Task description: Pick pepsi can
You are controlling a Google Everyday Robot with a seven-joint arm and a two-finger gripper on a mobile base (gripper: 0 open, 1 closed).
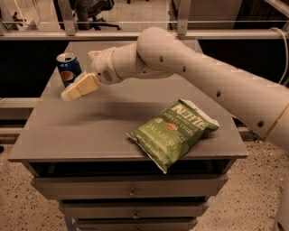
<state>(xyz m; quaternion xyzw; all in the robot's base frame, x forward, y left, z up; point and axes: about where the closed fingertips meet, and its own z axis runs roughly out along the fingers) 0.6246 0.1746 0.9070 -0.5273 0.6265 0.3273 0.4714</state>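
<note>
The pepsi can (67, 68) is blue with a silver top and stands upright at the far left corner of the grey table (90, 131). My gripper (78, 74) is at the end of the white arm, right beside the can on its right side. It is open. One cream finger (80, 87) reaches in front of the can's lower right, and the other finger's tip (93, 54) shows just behind and to the right of it. The can is not gripped.
A green Kettle jalapeño chip bag (174, 131) lies at the table's front right and overhangs the front edge. Drawers (131, 191) sit below the tabletop. A rail (90, 34) and a chair base (92, 11) are behind the table.
</note>
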